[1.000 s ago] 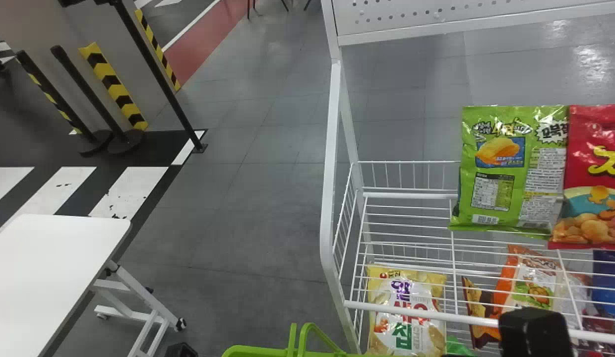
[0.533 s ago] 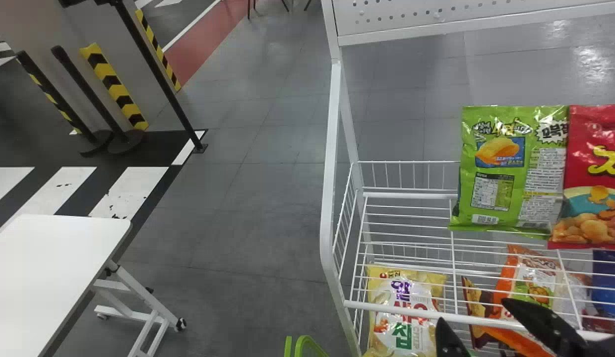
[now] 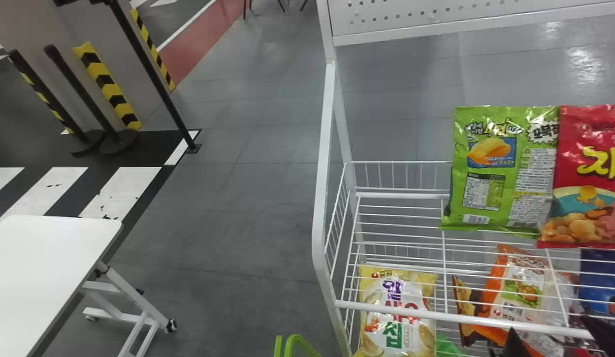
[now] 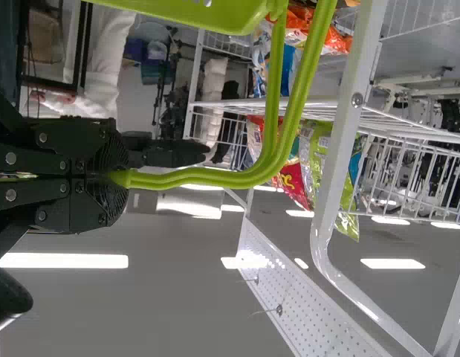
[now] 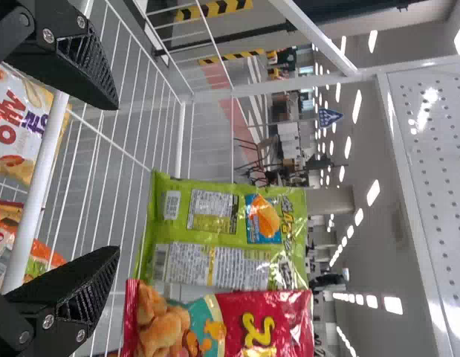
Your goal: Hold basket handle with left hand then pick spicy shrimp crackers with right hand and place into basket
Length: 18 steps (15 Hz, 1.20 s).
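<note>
At the bottom right of the head view my right gripper (image 3: 553, 337) is open before the rack. The right wrist view shows that gripper (image 5: 114, 178) with nothing between its parted fingers, and a green snack bag (image 5: 222, 230) beyond, beside a red bag (image 5: 237, 323). In the head view the green bag (image 3: 501, 168) and red bag (image 3: 587, 173) stand upright side by side. Which bag is the spicy shrimp crackers, I cannot tell. The basket's green handle (image 3: 298, 344) is at the bottom edge. My left gripper (image 4: 122, 178) is shut on that handle (image 4: 237, 178), with the basket (image 4: 207, 15) beside it.
A white wire rack (image 3: 399, 196) has its front rail between my right gripper and the bags. Lower down are a yellow-and-white bag (image 3: 399, 317), an orange bag (image 3: 521, 282) and a blue pack (image 3: 602, 282). A white table (image 3: 49, 263) stands at the left.
My right gripper first came into view with its fingers parted, then moved right along the rack's front. The green basket rim has dropped out at the bottom. The head view has shifted slightly.
</note>
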{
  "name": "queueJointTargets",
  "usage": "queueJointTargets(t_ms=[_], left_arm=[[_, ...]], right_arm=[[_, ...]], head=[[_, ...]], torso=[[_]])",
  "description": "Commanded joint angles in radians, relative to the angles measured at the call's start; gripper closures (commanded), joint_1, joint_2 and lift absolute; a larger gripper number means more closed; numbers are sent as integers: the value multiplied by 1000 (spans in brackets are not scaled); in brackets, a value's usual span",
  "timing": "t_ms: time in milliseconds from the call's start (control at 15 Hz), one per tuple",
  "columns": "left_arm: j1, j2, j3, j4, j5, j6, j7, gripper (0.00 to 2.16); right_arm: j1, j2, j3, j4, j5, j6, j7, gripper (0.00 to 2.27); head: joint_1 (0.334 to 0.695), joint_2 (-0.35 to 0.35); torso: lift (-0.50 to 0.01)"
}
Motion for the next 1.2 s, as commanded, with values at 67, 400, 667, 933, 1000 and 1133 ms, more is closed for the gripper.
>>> queueJointTargets(t_ms=[67, 400, 667, 933, 1000, 1133], left_arm=[[0, -4, 0, -1, 0, 1, -13, 2148], [0, -9, 0, -5, -3, 1, -13, 2148], [0, -9, 0, -4, -3, 1, -13, 2148], [0, -9, 0, -5, -3, 1, -13, 2148], [0, -9, 0, -5, -3, 1, -13, 2148], [0, -9, 0, -5, -3, 1, -13, 2148]], right_arm=[[38, 28, -92, 64, -45, -142, 40, 147], [49, 28, -167, 126, -63, -228, 54, 147], [49, 28, -177, 138, -73, -237, 63, 147], [51, 28, -187, 141, -80, -237, 66, 147], [51, 28, -188, 141, -88, -237, 74, 147], [51, 28, -187, 141, -93, -240, 79, 147]], head=[[695, 245], [695, 122], [695, 69], [695, 52], [695, 49], [695, 48]], torso=[[-10], [-10], [-10], [-10], [-10], [-10]])
